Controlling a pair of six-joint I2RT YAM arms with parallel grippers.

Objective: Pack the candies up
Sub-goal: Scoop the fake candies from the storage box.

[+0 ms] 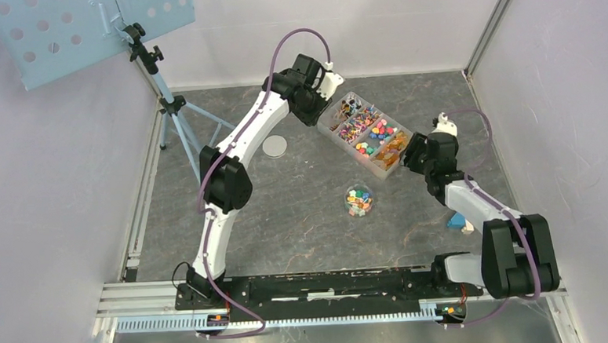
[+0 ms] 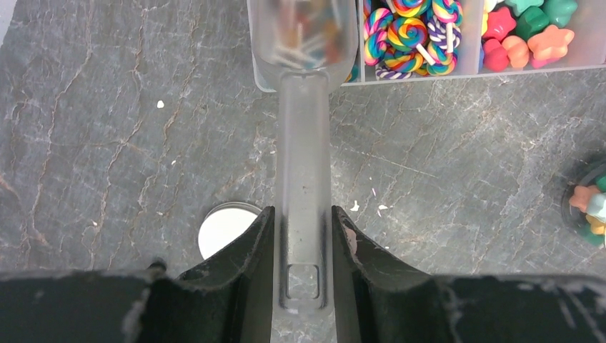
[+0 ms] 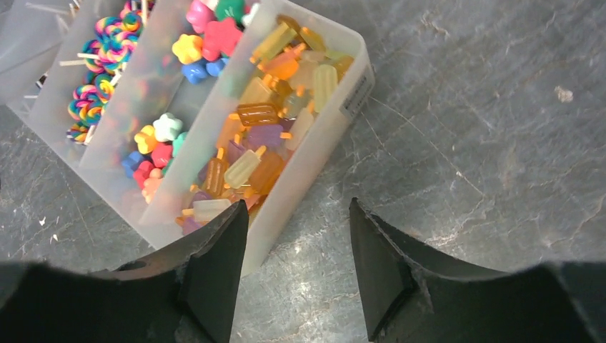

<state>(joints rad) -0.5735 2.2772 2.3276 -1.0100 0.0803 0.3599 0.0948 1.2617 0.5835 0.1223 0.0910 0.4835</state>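
Left end effector (image 2: 303, 214) pinching scoop (image 2: 303, 143), overhead unclear

What else sits on my worktop
A clear divided box (image 3: 307, 168) sits askew toward the far right corner of my grey marbled worktop (image 1: 304, 234), with a clear scoop (image 2: 303, 179) reaching over its far end. A small round jar (image 1: 346, 204) stands near the middle. A grey round lid (image 1: 274, 146) lies flat, left of the box. A tripod (image 1: 173, 107) with a perforated blue board (image 1: 81, 26) stands at the far left corner, and a small blue object (image 1: 456, 222) lies toward the right edge.
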